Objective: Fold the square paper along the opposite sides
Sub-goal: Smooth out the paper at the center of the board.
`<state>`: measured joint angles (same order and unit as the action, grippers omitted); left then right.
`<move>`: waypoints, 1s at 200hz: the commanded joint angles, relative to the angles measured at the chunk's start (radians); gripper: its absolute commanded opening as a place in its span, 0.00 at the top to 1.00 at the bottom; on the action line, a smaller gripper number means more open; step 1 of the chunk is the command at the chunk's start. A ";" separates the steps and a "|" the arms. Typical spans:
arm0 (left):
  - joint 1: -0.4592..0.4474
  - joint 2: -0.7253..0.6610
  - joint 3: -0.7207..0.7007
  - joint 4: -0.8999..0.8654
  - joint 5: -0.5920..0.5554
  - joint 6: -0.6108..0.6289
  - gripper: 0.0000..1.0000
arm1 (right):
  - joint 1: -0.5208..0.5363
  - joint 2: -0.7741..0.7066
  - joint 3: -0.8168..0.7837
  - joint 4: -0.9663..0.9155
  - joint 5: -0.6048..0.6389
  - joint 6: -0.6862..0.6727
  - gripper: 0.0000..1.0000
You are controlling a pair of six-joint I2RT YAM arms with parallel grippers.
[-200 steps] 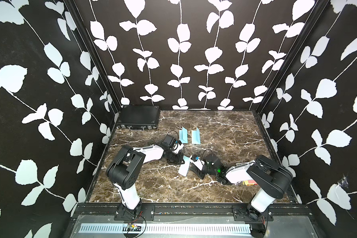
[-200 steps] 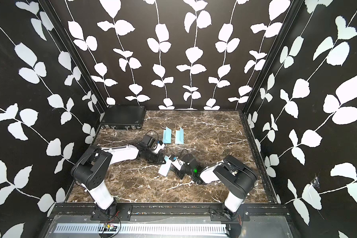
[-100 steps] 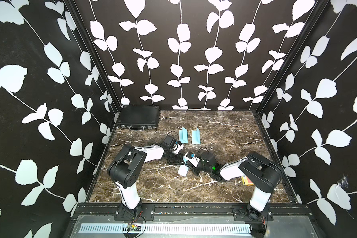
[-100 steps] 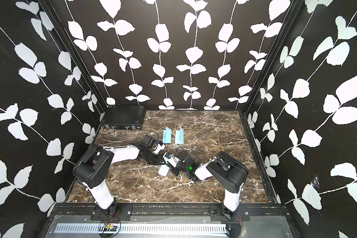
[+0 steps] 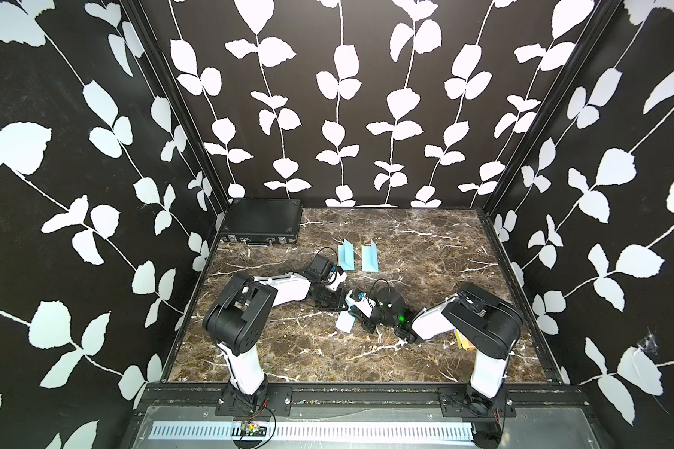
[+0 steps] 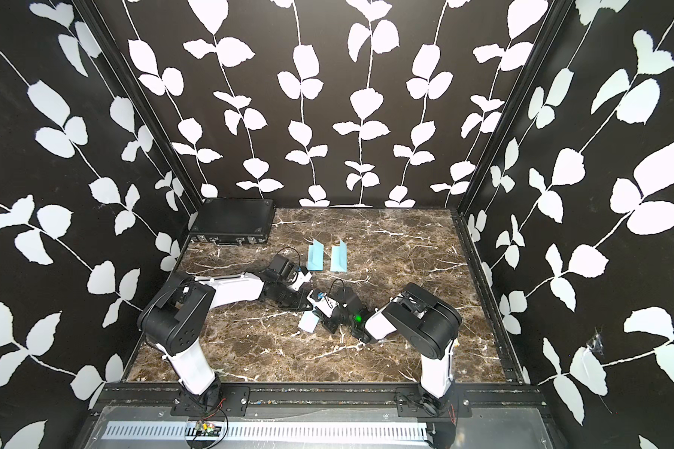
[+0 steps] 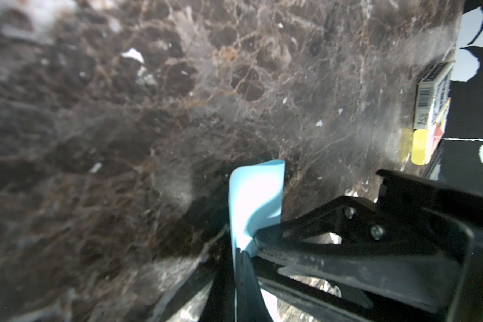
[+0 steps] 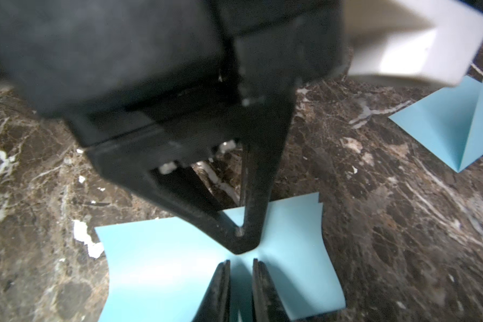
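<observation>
In a top view the paper [image 5: 344,323] is resting mid-way across the tabletop [image 5: 288,350]; in the left wrist view the left claw [image 7: 236,251] is clamping it; in the right wrist view the right claw [image 8: 241,262] is straddling it, fingers [image 8: 224,287] slightly apart.

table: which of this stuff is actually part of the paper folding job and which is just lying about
In the job:
- blue paper
- left end effector, pinching it
- right end effector, astride its raised middle

Lying about:
- two already folded blue sheets
- black case
- card box
</observation>
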<state>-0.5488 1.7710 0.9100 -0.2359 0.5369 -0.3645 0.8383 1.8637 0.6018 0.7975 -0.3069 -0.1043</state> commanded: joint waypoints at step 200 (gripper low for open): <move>-0.001 0.041 0.018 -0.118 -0.152 0.036 1.00 | 0.059 0.071 0.014 0.033 0.051 0.037 0.90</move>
<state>-0.5491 1.7809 0.9482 -0.2966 0.5030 -0.3462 0.8841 1.8729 0.6224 0.8146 -0.2955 -0.0742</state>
